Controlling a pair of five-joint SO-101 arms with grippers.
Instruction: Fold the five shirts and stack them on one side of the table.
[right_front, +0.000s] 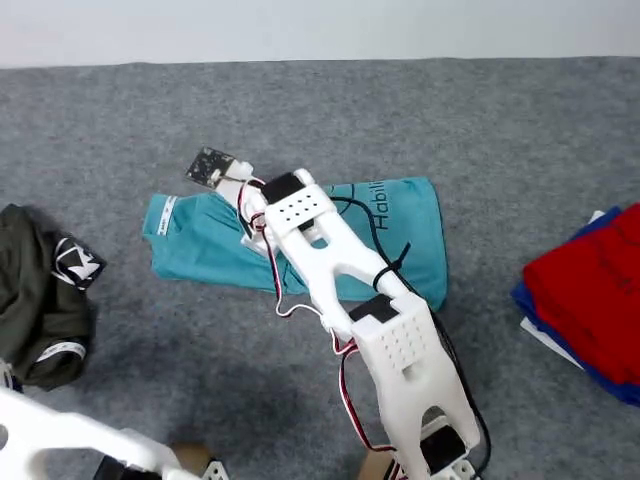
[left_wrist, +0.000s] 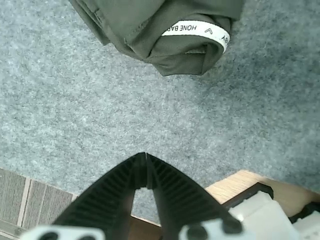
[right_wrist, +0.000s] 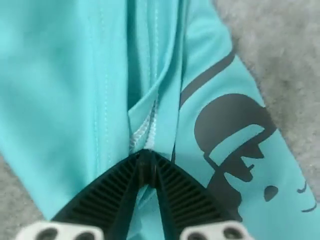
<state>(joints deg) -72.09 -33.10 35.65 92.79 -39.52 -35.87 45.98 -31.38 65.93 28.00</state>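
Note:
A teal shirt (right_front: 395, 225) with dark print lies partly folded in the middle of the grey mat. My right gripper (right_wrist: 146, 152) is down on it near its middle, shut on a stitched fold of the teal shirt (right_wrist: 60, 90). The right arm (right_front: 330, 250) stretches from the near edge across the shirt. A crumpled dark olive shirt (right_front: 40, 290) lies at the left. My left gripper (left_wrist: 146, 157) hovers over bare mat just short of the olive shirt (left_wrist: 160, 30), shut with nothing in it. Folded red shirt (right_front: 595, 285) tops a blue one (right_front: 530, 300) at the right edge.
The grey mat (right_front: 200, 360) covers the table, with bare stretches at the back and between the shirts. The left arm's white link (right_front: 60, 435) sits at the near left corner. A wooden table edge (left_wrist: 235, 182) shows past the mat.

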